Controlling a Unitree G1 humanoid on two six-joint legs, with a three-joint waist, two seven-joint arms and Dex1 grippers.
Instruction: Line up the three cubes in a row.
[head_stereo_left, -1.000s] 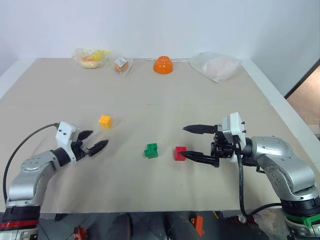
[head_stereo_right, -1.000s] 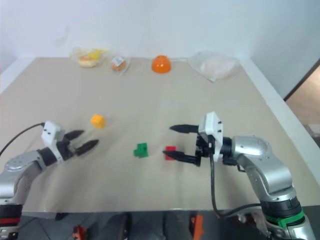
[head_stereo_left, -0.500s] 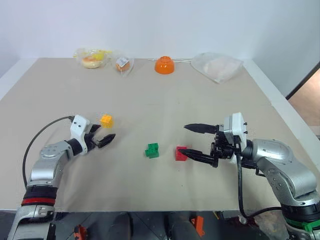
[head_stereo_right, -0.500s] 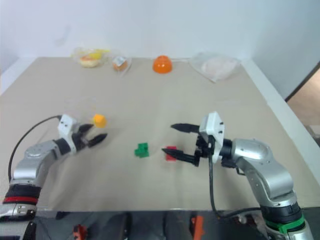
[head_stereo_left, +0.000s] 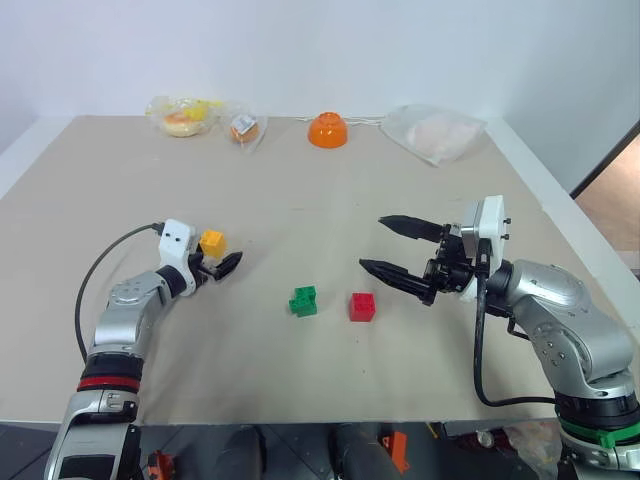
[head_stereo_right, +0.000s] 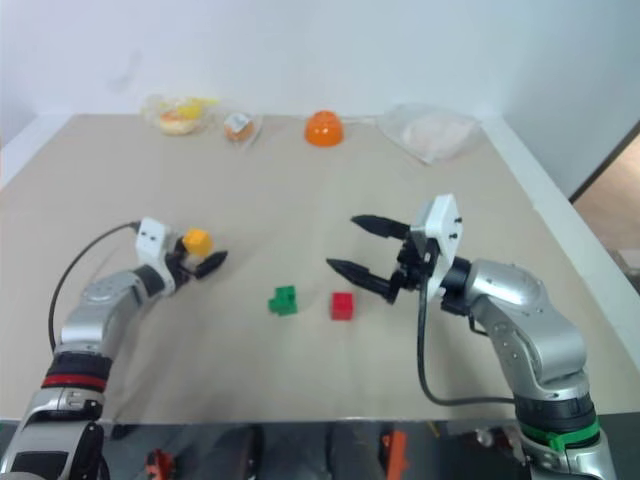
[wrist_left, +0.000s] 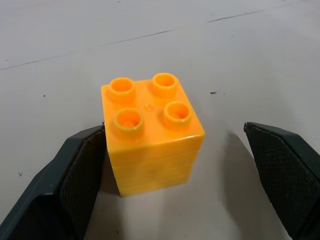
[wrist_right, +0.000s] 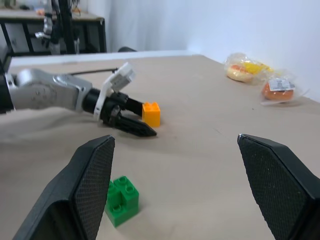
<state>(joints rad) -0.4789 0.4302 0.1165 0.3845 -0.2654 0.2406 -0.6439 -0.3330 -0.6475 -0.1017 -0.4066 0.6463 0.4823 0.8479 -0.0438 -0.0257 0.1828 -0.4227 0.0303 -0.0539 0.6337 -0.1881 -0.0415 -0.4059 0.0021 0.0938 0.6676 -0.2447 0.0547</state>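
On the beige tabletop (head_stereo_left: 330, 190), the yellow-orange cube (head_stereo_left: 211, 242) sits left of centre, studs up, between the spread fingers of the left claw (head_stereo_left: 218, 262); in the left wrist view one finger (wrist_left: 75, 175) lies against the cube's side while the other finger (wrist_left: 282, 170) stands apart from it, so the cube is bracketed but not pinched. Near the middle of the tabletop lie the green cube (head_stereo_left: 303, 300) and the red cube (head_stereo_left: 362, 306), just beside each other with a small gap between them, the red one to the right. Both rest on the surface, untouched, well apart from the yellow-orange one. To the right of the red cube hangs the right claw (head_stereo_left: 388, 247), raised above the tabletop with its fingers wide apart and nothing between them, its tips pointing toward the left side. Along the far edge lie an orange bowl (head_stereo_left: 327, 129) turned upside down, a clear bag with yellow food (head_stereo_left: 183, 116), a small wrapped item (head_stereo_left: 244, 128), and a pale plastic bag (head_stereo_left: 433, 131) toward the right corner.
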